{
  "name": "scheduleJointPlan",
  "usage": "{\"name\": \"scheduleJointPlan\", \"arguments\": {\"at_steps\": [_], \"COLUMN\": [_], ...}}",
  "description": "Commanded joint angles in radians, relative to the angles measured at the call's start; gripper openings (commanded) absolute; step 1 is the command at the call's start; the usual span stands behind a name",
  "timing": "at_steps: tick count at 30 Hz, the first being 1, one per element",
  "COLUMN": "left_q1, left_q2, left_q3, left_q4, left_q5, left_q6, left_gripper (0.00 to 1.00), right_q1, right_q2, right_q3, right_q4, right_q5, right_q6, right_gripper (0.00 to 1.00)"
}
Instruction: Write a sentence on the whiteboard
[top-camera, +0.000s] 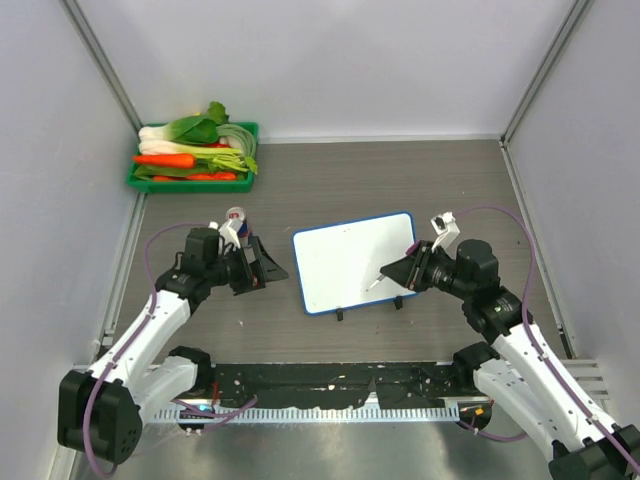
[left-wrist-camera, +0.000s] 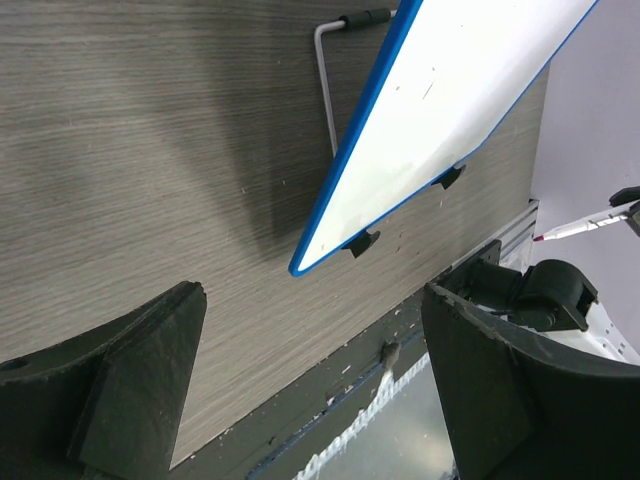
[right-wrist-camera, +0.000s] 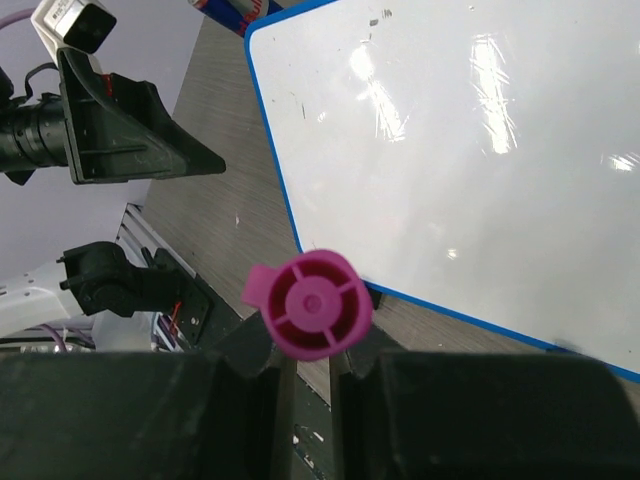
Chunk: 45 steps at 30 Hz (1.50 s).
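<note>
The whiteboard (top-camera: 355, 260) lies in the middle of the table, tilted on its small black feet; it also shows in the left wrist view (left-wrist-camera: 450, 110) and the right wrist view (right-wrist-camera: 450, 150). No sentence shows on it; its face is blank apart from a few tiny specks. My right gripper (top-camera: 405, 272) is shut on a white marker (top-camera: 378, 281) whose tip points at the board's near right part. In the right wrist view the marker's round pink end (right-wrist-camera: 312, 305) sits between the jaws (right-wrist-camera: 308, 350). My left gripper (top-camera: 270, 268) is open and empty, left of the board (left-wrist-camera: 312, 300).
A green tray (top-camera: 135, 182) of vegetables stands at the back left. A small red, white and blue can (top-camera: 236, 215) stands behind the left gripper. A black rail (top-camera: 330, 378) runs along the near edge. Grey walls close in both sides and the back.
</note>
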Motion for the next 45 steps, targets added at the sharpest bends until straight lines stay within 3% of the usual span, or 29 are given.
{"name": "scheduleJointPlan", "arguments": {"at_steps": [1,6,19,45], "left_q1": [0.001,0.001,0.003,0.003], "left_q2": [0.014,0.044,-0.02,-0.025], "left_q3": [-0.001,0.016,-0.027,-0.02], "left_q4": [0.119,0.122,0.118,0.095], "left_q5": [-0.004,0.01,-0.041,-0.068], "left_q6": [0.029,0.04,0.039,0.048], "left_gripper": [0.92,0.93,0.94,0.94], "right_q1": [0.006,0.003,0.003,0.005], "right_q2": [-0.055,-0.046,0.195,0.149], "right_q3": [-0.02,-0.047,-0.069,-0.035], "right_q4": [0.013,0.068,0.345,0.3], "right_q5": [0.012,0.032,-0.048,-0.014], "right_q6": [-0.042,-0.051,-0.025,-0.099], "right_gripper": [0.01,0.01,0.01,0.01]}}
